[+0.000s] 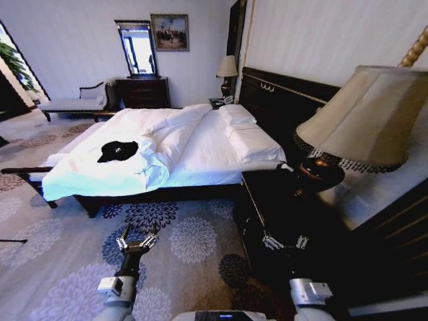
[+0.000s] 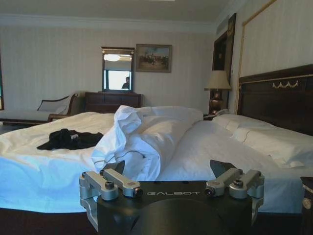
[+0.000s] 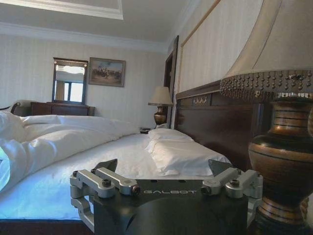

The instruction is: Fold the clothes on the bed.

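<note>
Clothes [image 1: 118, 150] bunched on white bed [image 1: 200, 150], floral carpet [image 1: 60, 267], both hands apparently released.

Crumpled black T-shirt [image 1: 118, 150] on white bed [image 1: 200, 160], near its foot.

Open patterned carpet [image 1: 80, 267] lies between the robot and the near side of the bed [image 1: 200, 150], with the left hand [image 1: 137, 239] held low over it, fingers spread, and nothing between it and the bed edge. On the bed, flat white sheet surrounds the black T-shirt [image 1: 118, 150], while a bunched ridge of duvet [image 2: 142, 142] rises just beside it toward the pillows [image 1: 251, 134]. The right hand [image 1: 284, 242], fingers apart, sits close against a dark nightstand [image 1: 267, 200] carrying a large lamp [image 1: 361, 120], with the headboard [image 1: 287, 97] behind.
</note>
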Robot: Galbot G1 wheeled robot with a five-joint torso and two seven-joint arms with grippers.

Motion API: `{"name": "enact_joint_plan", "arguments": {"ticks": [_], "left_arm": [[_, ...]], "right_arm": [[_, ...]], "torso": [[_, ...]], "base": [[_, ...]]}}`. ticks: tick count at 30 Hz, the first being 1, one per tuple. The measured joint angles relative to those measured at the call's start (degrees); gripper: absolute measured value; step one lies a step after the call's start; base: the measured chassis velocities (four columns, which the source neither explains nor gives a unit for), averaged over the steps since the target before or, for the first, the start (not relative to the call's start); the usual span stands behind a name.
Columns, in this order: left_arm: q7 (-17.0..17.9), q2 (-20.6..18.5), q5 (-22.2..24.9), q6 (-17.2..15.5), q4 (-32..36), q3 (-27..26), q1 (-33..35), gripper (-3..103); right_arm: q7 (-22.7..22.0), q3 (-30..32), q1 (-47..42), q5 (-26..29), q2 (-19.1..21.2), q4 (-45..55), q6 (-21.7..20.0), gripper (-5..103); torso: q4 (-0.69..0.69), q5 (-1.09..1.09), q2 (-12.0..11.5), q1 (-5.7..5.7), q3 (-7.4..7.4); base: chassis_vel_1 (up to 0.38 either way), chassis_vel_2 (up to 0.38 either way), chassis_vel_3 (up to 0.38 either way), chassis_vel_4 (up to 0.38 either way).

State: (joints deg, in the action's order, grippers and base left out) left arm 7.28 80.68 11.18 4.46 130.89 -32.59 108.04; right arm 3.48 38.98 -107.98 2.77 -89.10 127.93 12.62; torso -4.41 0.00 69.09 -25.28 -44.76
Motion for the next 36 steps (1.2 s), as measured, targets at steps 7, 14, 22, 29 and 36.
{"name": "enact_joint_plan", "arguments": {"ticks": [7, 14, 22, 29, 36], "left_arm": [[0.0, 0.0, 0.2, 0.1, 0.0, -0.2, 0.0, 100], [-0.2, 0.6, 1.0, 0.8, 0.1, -0.9, -0.2, 100], [-0.5, 0.4, 1.5, 1.5, -1.3, 0.3, -0.7, 100], [-0.5, -0.1, 1.4, 1.5, -1.9, 1.1, -0.8, 100], [-0.4, -0.5, 1.5, 1.5, -2.1, 1.2, -1.1, 100]], "right_arm": [[0.0, -0.1, -0.2, -0.2, -0.6, 0.0, 0.0, 100], [0.1, -0.5, -0.6, -0.8, -1.2, 0.1, -0.1, 100], [0.2, -0.4, -2.7, -2.1, -2.3, 0.9, 0.0, 100], [0.2, 0.1, -2.9, -2.3, -2.9, 1.1, 0.2, 100], [0.2, -0.6, -2.9, -3.1, -3.1, 0.7, 0.4, 100]], "torso": [[0.0, 0.0, 0.0, 0.0, 0.0], [0.0, 0.0, 0.0, 0.0, 0.0], [0.0, 0.0, 0.0, 0.0, 0.0], [0.0, 0.0, 0.0, 0.0, 0.0], [0.0, 0.0, 0.0, 0.0, 0.0]], "base": [[0.0, 0.0, 0.0, 0.0], [0.0, 0.0, 0.0, 0.0], [0.0, 0.0, 0.0, 0.0], [0.0, 0.0, 0.0, 0.0], [-0.012, 0.014, 0.018, -0.012]]}}
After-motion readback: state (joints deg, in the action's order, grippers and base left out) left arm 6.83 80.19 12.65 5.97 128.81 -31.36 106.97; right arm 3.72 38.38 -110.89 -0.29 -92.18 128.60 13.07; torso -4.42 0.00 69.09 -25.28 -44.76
